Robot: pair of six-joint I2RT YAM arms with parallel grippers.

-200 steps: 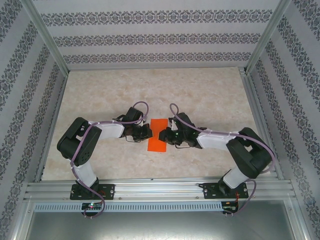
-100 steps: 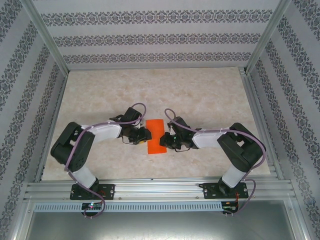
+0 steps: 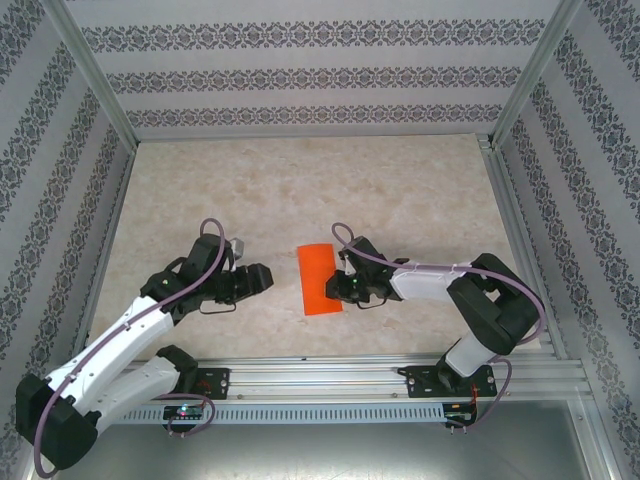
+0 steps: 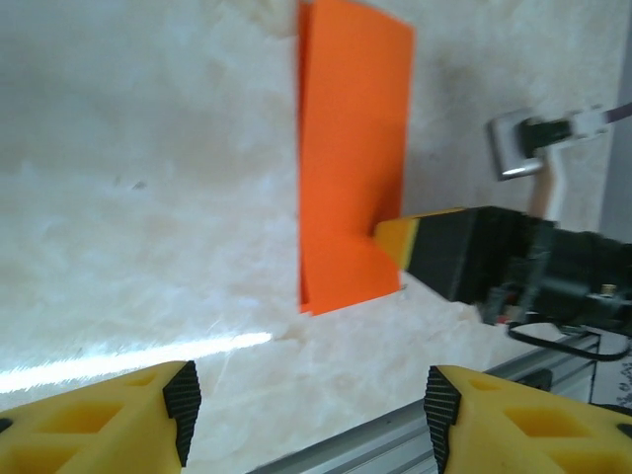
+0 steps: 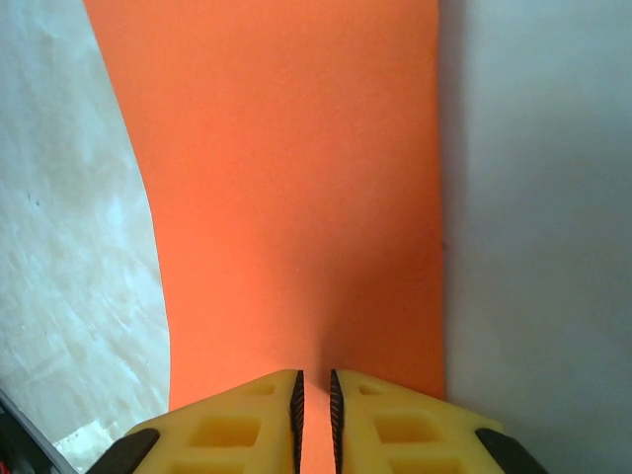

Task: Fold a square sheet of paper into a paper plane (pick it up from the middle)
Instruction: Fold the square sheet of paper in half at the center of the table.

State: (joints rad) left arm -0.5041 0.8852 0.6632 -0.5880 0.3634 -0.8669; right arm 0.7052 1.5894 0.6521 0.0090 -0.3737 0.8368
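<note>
The square sheet of paper is bright orange-red and lies on the table as a narrow rectangle. In the left wrist view two layers show along the left edge of the paper. My right gripper is at its right edge. In the right wrist view the right gripper has its jaws nearly together with the paper under their tips. My left gripper stands open, well to the left of the sheet. The left gripper has nothing between its fingers.
The marble-patterned table is walled by patterned panels. An aluminium rail runs along the near edge, close behind the left gripper. The right arm's black wrist lies low beside the sheet.
My left gripper has opened, let go of the sheet's left edge and drawn back to the left as its arm swung outward. The right gripper stays nearly shut over the paper.
</note>
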